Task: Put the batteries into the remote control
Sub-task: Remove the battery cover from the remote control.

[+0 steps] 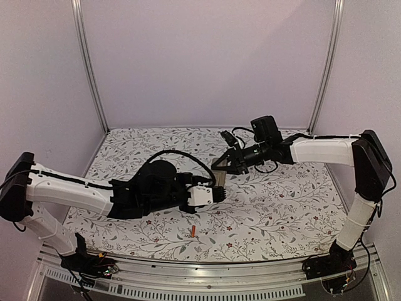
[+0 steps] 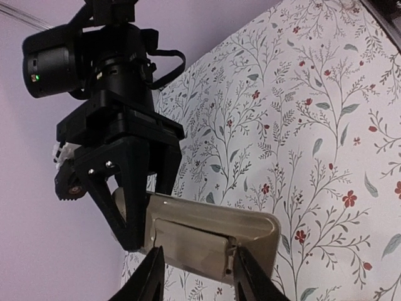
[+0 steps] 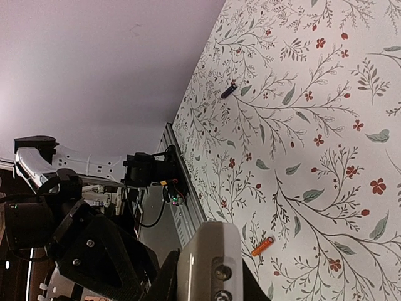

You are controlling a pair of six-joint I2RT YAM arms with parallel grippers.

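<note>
The right gripper (image 3: 207, 285) is clamped on one end of the slim white remote control (image 3: 210, 251). The left gripper (image 2: 200, 282), part-open, straddles the remote's grey-beige back, but whether it pinches cannot be told. The small orange-red battery (image 1: 194, 232) and the dark battery (image 3: 229, 91) lie apart on the floral tablecloth (image 1: 282, 207).

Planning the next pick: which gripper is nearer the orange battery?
Left. The left gripper sits just beyond the orange battery; the right gripper is farther back, both at the remote control.
</note>
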